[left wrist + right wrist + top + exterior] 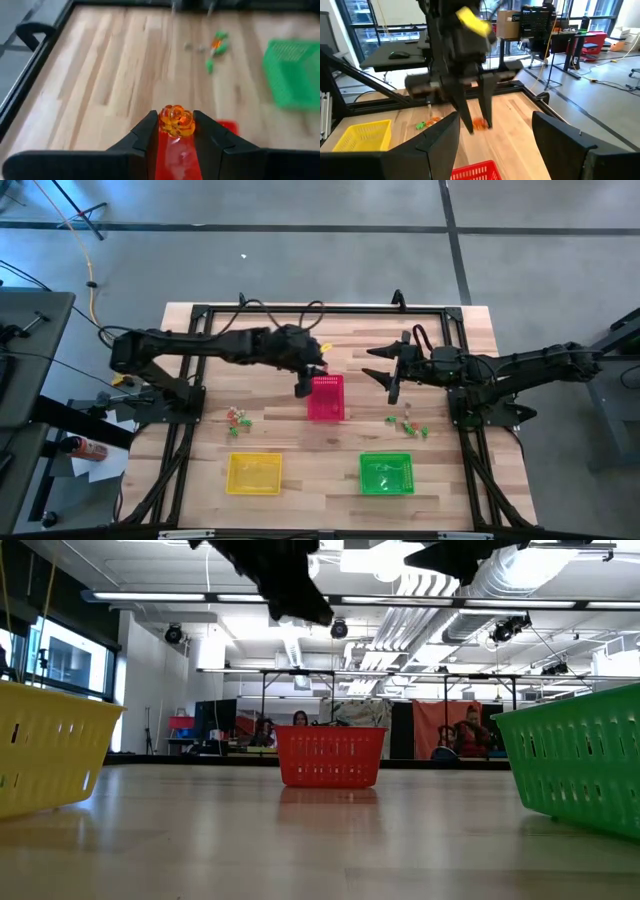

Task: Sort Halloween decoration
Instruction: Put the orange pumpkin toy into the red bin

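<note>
Delivery is underway: my left hand (176, 131) (right hand (392, 376) idle, released) grips an orange trinket (176, 121) above the red basket (327, 397); I judge release comes next.

A wooden table (280, 340) with a black frame along its edges carries three mesh baskets. The red basket (326, 397) sits near the middle, the yellow basket (254, 473) and the green basket (386, 473) nearer the front edge, well apart from each other. In the room behind, people sit at desks, and a yellow cable (92, 280) runs across the grey floor
</note>
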Tool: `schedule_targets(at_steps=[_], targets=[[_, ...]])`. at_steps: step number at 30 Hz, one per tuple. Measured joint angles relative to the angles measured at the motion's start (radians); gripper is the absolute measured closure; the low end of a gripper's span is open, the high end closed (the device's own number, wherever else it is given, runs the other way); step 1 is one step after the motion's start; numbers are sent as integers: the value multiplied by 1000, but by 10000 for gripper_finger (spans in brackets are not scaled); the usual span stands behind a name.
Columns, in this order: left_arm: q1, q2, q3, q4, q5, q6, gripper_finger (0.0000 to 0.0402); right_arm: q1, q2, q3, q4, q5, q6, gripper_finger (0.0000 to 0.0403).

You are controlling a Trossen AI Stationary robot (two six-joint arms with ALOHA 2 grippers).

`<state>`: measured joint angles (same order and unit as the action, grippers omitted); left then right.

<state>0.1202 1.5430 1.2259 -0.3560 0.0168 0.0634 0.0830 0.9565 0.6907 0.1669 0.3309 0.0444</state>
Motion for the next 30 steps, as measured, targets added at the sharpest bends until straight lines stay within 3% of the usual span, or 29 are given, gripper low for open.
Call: schedule_targets(at_steps=[17,30], targets=[[-32,388,5,-11,0,61,318,0,0,-1,-15,118,7,159],[-28,414,5,-9,-2,35,303,-5,0,-1,-69,132,71,159]])
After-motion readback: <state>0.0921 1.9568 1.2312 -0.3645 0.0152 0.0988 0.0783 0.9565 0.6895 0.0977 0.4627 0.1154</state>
